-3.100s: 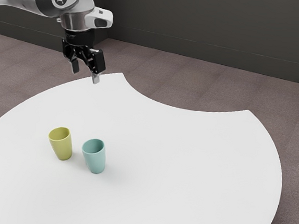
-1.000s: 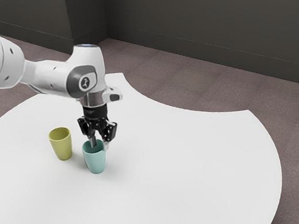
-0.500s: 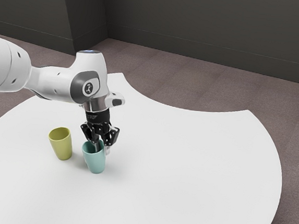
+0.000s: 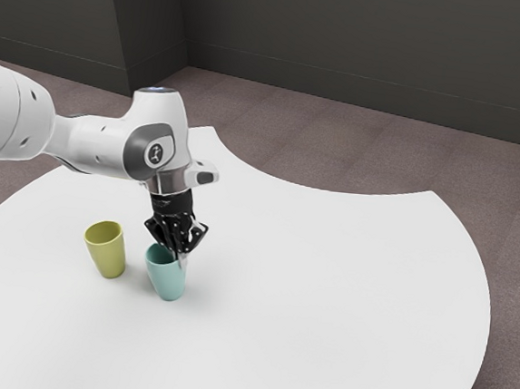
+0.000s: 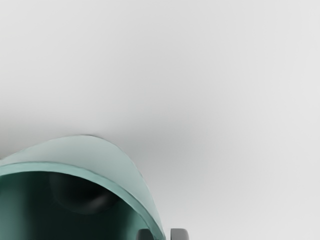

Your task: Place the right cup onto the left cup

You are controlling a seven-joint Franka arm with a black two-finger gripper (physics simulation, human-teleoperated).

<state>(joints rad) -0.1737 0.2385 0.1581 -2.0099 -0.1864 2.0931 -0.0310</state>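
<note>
A white robotic arm (image 4: 96, 144) reaches in from the exterior view's left and lowers its black pincer (image 4: 180, 255) to the rim of a teal cup (image 4: 168, 282) on a round white tabletop (image 4: 334, 283). The pincer is narrowed on the cup's thin wall, one of its gray fingers (image 5: 145, 234) inside the mouth and the other outside, with the rim pinched between them. The grip falls on the side of the rim toward the exterior view's right, leaving much of the mouth uncovered. The teal cup, the one on the exterior view's right, stands upright, its base at the tabletop. Just beside it, toward the exterior view's left, a yellow-green cup (image 4: 109, 254) stands upright and empty-handed company is all it keeps: nothing but white surface lies between the pair, and the two are apart, neither stacked nor touching. Both cups have their mouths facing up and narrow toward the base. In the wrist view, the teal cup's pale outer wall curves around a deep green, shadowed interior, and a soft shadow falls on the white surface beside it. Behind the scene, the tabletop's far edge dips in a broad inward curve, with a brownish floor (image 4: 337, 151) beyond and a dark gray wall (image 4: 365, 40) at the back.
</note>
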